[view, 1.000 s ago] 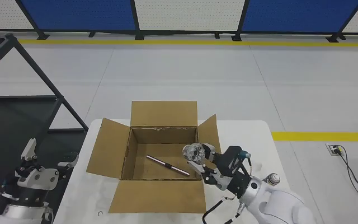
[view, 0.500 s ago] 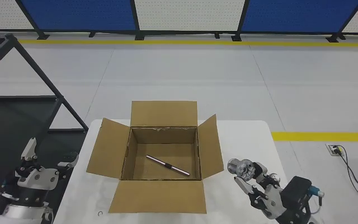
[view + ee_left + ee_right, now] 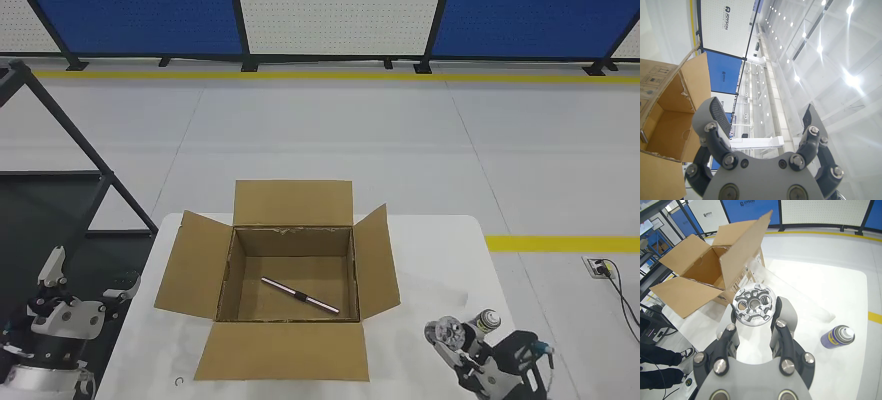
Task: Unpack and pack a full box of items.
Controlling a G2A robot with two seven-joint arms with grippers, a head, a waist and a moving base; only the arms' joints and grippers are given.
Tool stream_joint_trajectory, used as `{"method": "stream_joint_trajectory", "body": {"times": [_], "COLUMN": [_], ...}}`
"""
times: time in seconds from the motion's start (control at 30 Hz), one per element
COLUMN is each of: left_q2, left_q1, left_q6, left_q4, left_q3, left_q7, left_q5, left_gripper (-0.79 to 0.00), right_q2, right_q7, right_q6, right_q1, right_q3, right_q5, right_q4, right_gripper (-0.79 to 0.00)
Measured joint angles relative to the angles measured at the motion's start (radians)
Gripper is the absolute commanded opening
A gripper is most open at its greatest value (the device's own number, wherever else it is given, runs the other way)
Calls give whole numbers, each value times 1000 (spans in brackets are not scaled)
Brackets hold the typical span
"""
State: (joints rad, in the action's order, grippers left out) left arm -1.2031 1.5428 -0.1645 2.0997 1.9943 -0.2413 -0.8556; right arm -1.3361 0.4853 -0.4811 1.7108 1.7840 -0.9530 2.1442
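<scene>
Top, box: the box stands open on the table, with all four flaps spread outward.
Top, contents: one rod lies slantwise on the box floor, running from the middle toward the box's right front corner.
Top, right gripper: the right gripper sits off the box's right front corner, beyond the right flap, clamped on a hub.
Top, can: a can stands just beside the hub, on the side away from the box.
Top gives: a look straight down into the box, to its floor.
Left wrist, left gripper: the left gripper is aimed upward beside the box. Its fingers are spread wide, with nothing between the pads.
Left wrist gives: the box from low at its side, showing a printed outer flap face and inner walls with a cut-out hand hole. The floor shows in part.
Right wrist, hub: the fingers grip the hub by its rim, and its cast face, with a centre bore and round holes, is turned to the camera. It is held clear of the table.
Right wrist, can: it is upright on the table, blue with a white top, farther from the box than the hub.
Right wrist gives: a strip, translucent, lying on the table from beside the box's wall out toward the can. What it is cannot be told.
</scene>
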Motion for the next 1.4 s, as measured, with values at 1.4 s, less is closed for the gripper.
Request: {"method": "stream_joint_trajectory", "body": {"times": [1.4], "left_q2": [0], "left_q1": [0], "left_q6": [0], "left_q4": [0], "left_q3": [0], "left_q7": [0], "left_q5": [0], "left_gripper": [0], "right_q2": [27], "right_q7": [57], "right_q6": [313], "right_q1": [-234], "right_q3": [-184], "right_q5": [-241], "right_q4": [-355], "right_gripper": [-785]}}
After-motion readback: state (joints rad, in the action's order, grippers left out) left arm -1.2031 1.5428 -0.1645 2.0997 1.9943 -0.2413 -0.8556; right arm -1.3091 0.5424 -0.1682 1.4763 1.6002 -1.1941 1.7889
